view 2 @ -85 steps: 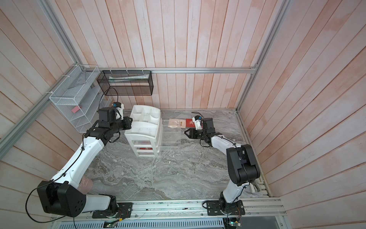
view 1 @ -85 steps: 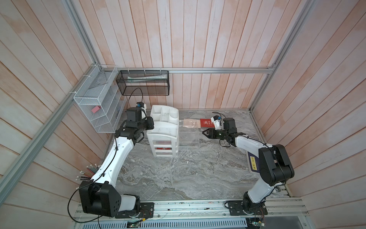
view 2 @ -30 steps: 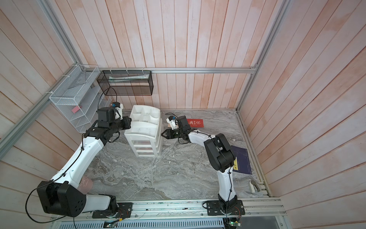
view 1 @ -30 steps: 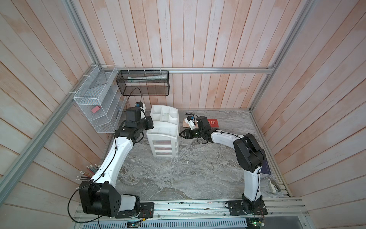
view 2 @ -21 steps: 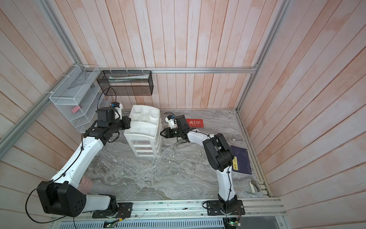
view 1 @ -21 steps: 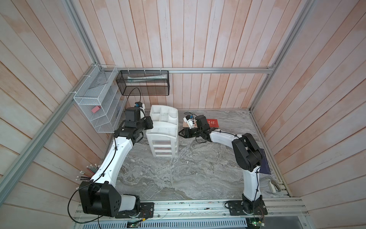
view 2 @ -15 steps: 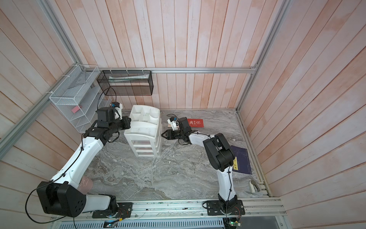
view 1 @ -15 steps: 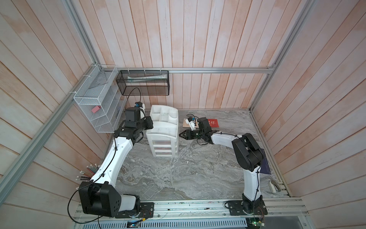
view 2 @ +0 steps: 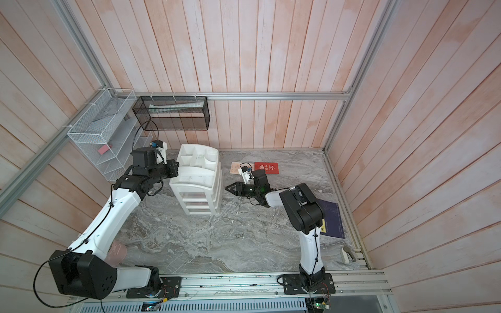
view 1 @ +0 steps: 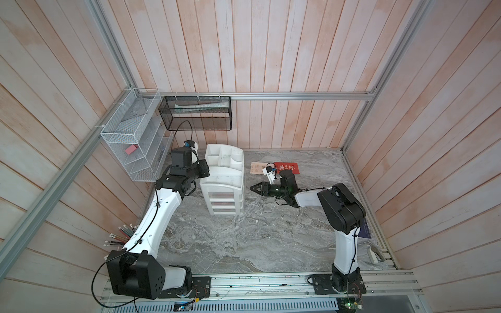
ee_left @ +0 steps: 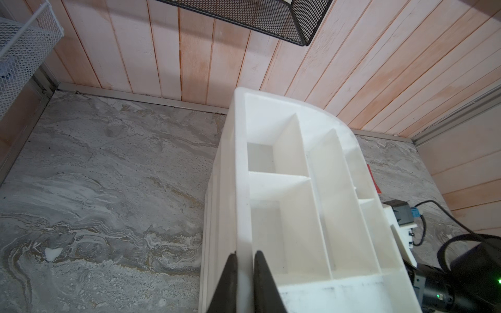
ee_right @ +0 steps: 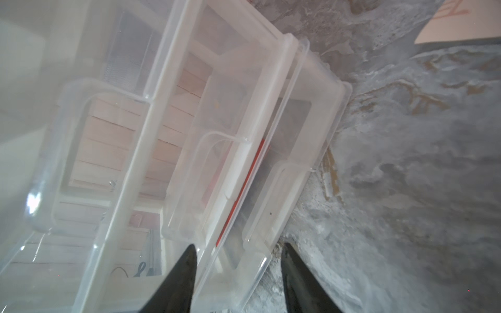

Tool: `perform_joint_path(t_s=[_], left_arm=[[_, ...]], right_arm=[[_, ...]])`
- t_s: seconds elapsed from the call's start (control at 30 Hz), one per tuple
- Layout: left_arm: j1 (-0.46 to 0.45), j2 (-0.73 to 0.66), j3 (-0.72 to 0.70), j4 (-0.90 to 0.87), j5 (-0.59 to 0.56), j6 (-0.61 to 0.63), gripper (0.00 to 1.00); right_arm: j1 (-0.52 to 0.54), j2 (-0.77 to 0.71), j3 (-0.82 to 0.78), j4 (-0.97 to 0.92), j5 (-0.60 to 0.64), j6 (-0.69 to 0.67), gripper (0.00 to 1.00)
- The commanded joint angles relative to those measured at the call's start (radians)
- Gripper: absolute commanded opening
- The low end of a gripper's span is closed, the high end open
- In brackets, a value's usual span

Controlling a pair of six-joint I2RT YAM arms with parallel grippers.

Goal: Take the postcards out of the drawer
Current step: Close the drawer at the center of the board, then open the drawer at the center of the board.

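Right gripper point(view 1: 252, 187): open, empty, back at drawers point(view 1: 223, 202), red card point(view 1: 287, 168) now laid beside beige card point(view 1: 256, 168); third card point(ee_right: 245, 187) inside likely next; left gripper point(ee_left: 244, 256) pinches organizer point(ee_left: 241, 189) wall.

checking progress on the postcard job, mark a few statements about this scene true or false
1. The red rectangular postcard with white characters lies on the grey marble tabletop. True.
2. The right end effector holds the pale beige postcard. False: its jaws are open and empty, and that card lies on the tabletop beside the red one.
3. The left end effector is clamped on a wall of the white plastic drawer organiser. True.
4. The clear plastic drawers are all empty. False: another red card shows inside them.
5. The dark navy booklet lies on the organiser. False: it lies on the tabletop by the right arm.
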Motion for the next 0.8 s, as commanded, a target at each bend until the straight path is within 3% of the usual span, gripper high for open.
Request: perform_joint_path(t_s=[0.0,0.2,0.77], left_arm=[[-0.007,-0.028,-0.018,-0.015,0.013,0.013,0.13],[-0.007,-0.025,-0.021,-0.011,0.018,0.013,0.13],[-0.007,-0.017,-0.024,-0.004,0.026,0.016,0.13]], right_arm=[[-0.007,0.057,-0.018,0.238,-0.074,0.153,0.55],[-0.007,0.099,-0.024,0.301,-0.081,0.200,0.64],[0.001,0.242,0.037,0.461,-0.093,0.386,0.67]])
